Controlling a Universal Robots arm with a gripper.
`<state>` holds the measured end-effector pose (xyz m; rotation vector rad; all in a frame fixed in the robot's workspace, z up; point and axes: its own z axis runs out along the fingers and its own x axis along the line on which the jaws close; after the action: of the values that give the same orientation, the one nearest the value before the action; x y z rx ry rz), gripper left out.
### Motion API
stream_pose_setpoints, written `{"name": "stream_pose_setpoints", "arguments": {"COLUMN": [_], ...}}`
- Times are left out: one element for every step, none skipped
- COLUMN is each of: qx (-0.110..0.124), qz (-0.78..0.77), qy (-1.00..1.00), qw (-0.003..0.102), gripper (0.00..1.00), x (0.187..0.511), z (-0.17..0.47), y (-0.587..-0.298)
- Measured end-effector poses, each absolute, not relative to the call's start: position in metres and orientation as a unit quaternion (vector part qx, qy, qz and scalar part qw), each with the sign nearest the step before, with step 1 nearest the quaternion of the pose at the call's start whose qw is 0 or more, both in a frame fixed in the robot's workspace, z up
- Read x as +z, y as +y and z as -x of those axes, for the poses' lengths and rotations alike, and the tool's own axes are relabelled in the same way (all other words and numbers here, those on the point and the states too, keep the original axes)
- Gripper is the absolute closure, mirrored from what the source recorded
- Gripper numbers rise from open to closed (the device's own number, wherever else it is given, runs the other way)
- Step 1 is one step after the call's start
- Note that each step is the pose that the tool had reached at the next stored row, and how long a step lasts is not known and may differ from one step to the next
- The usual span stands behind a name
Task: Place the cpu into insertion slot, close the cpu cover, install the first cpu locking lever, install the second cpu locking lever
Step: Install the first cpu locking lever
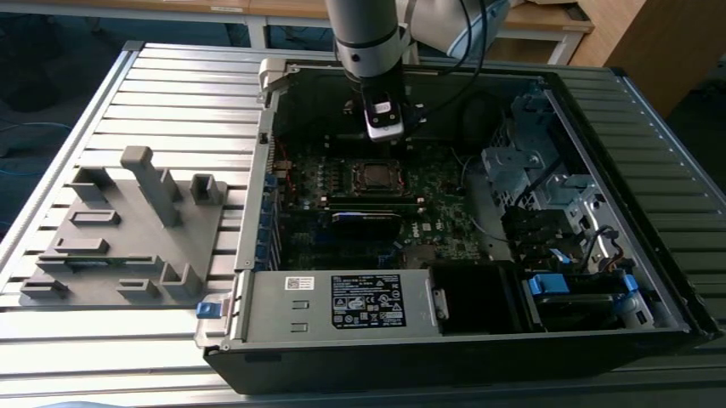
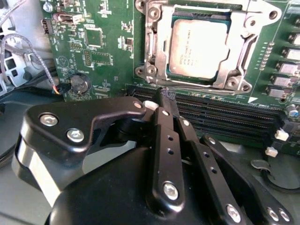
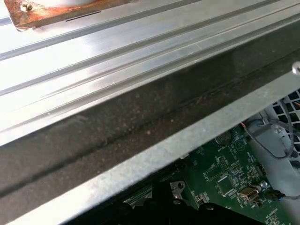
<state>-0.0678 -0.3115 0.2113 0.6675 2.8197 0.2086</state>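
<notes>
Cpu (image 2: pixel 199 48) sits seated in the insertion slot (image 2: pixel 161 70) with the cpu cover (image 2: pixel 243 44) lying over it, just beyond the claw (image 2: pixel 167 96), whose fingers are pressed together, empty. It looks light, rigid, fragile; edges only.

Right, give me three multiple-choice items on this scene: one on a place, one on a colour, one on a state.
1. Where is the cpu?
A. on the grey tray outside the case
B. in the slot
C. on a memory stick

2. What colour is the board?
A. blue
B. red
C. green

3. How does the cover stand?
A. down flat around the cpu
B. upright on its hinge
C. off, lying beside the case

Key: 1 B, the chip sits framed in the socket in the second wrist view. 2 C, the board shows green. 3 A, the metal frame lies flat around the chip.
</notes>
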Motion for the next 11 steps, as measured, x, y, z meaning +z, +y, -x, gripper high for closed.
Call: {"name": "stream_pose_setpoints", "arguments": {"qx": [0.069, 0.065, 0.063, 0.057, 0.054, 0.051, 0.049, 0.046, 0.043, 0.041, 0.038], "qz": [-0.228, -0.228, -0.228, -0.228, -0.228, -0.228, -0.228, -0.228, -0.228, -0.228, -0.228], "qy": [0.964, 0.965, 0.965, 0.966, 0.967, 0.967, 0.968, 0.968, 0.968, 0.969, 0.969], "qw": [0.116, 0.113, 0.111, 0.106, 0.103, 0.1, 0.097, 0.094, 0.091, 0.088, 0.085], "gripper": [0.89, 0.89, 0.89, 0.89, 0.89, 0.89, 0.89, 0.89, 0.89, 0.89, 0.89], "x": [0.2112, 0.211, 0.2109, 0.2107, 0.2106, 0.2104, 0.2102, 0.2101, 0.2099, 0.2098, 0.2096], "z": [0.0678, 0.0678, 0.0677, 0.0676, 0.0675, 0.0675, 0.0675, 0.0674, 0.0674, 0.0674, 0.0673], "y": [-0.3115, -0.3115, -0.3115, -0.3115, -0.3116, -0.3115, -0.3115, -0.3115, -0.3115, -0.3115, -0.3115]}}
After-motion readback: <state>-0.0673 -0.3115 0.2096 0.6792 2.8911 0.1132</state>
